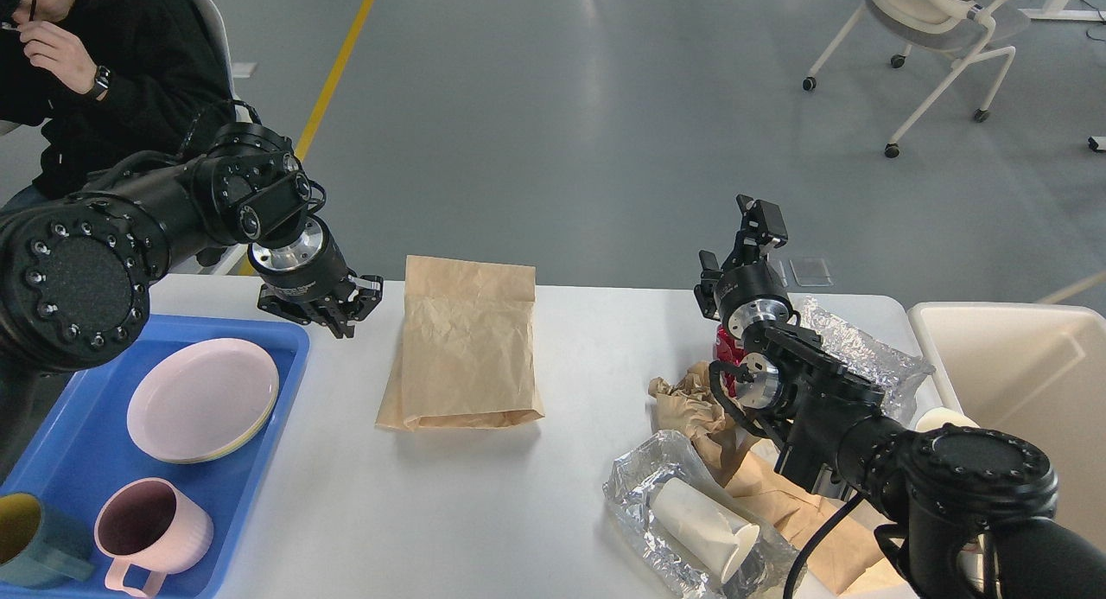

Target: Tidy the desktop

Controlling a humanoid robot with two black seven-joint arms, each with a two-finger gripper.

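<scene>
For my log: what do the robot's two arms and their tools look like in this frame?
Both arms are matte black, built of thick round joint housings ringed with small bolts. Each wrist has a bare silver metal collar. The left tool is short, black and two-fingered; the right tool is black too. Black cables loop along both arms. No sleeves visible, but small pale lettering on the grippers.

The left arm comes in from the left edge and bends down — its gripper points downward, fingers a little apart, nothing between them. The right arm rises from the lower right; its gripper points forward, about level — fingers apart, empty.
</scene>
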